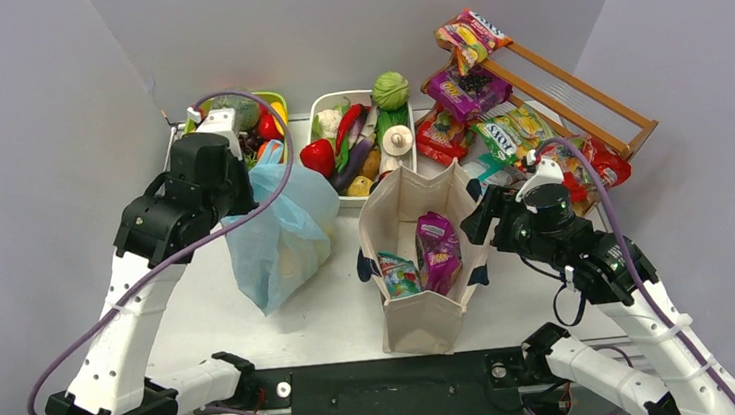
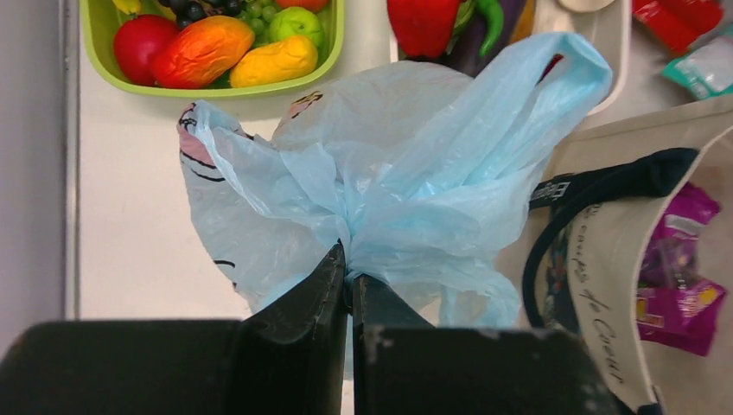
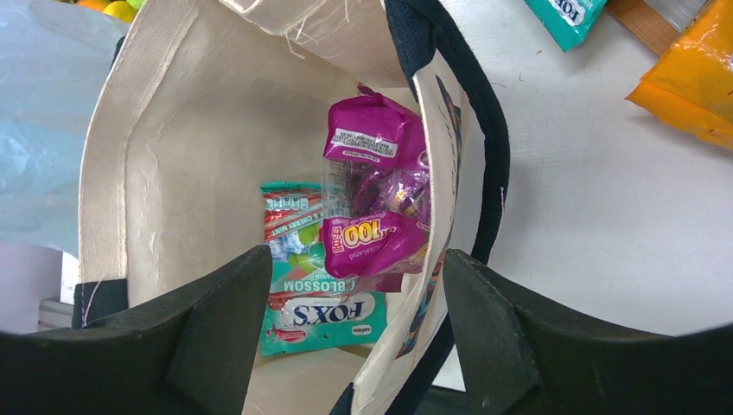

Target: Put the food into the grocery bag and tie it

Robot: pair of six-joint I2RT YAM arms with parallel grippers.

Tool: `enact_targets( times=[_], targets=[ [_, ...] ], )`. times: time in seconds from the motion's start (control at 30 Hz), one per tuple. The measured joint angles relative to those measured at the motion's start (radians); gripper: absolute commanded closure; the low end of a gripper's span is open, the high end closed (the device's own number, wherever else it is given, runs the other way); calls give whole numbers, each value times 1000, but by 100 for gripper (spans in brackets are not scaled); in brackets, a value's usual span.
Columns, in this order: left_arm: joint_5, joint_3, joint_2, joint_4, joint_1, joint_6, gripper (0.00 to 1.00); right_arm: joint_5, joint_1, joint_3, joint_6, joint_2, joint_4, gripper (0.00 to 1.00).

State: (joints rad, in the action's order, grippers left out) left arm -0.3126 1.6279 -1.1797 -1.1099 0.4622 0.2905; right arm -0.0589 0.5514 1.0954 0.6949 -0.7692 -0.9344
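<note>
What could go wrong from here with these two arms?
The left gripper pinches only a thin gather of the blue bag; a tug could slip or tear it. The right gripper hangs open over the canvas tote holding two snack packets, so food may land in the wrong bag.

You've got a beige tote [image 1: 419, 323] standing open on the white table [image 1: 342, 305]. White tray [image 1: 339, 96] sits right behind it, green tray [image 2: 156, 88] back-left of it, and a tilted wooden rack [image 1: 584, 84] back-right.
</note>
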Motion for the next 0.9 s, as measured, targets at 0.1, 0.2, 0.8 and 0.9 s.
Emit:
enact_targets(
  times=[0.1, 0.2, 0.8, 0.9],
  targets=[
    [32, 31, 10, 9, -1, 63, 100, 0, 0, -3, 3, 5, 4, 32],
    [84, 98, 11, 22, -1, 109, 100, 0, 0, -14, 6, 12, 6, 32],
    [513, 264, 43, 471, 0, 524, 100, -102, 0, -19, 85, 76, 6, 32],
    [564, 221, 46, 578, 4, 605, 100, -129, 0, -19, 103, 98, 6, 32]
  ],
)
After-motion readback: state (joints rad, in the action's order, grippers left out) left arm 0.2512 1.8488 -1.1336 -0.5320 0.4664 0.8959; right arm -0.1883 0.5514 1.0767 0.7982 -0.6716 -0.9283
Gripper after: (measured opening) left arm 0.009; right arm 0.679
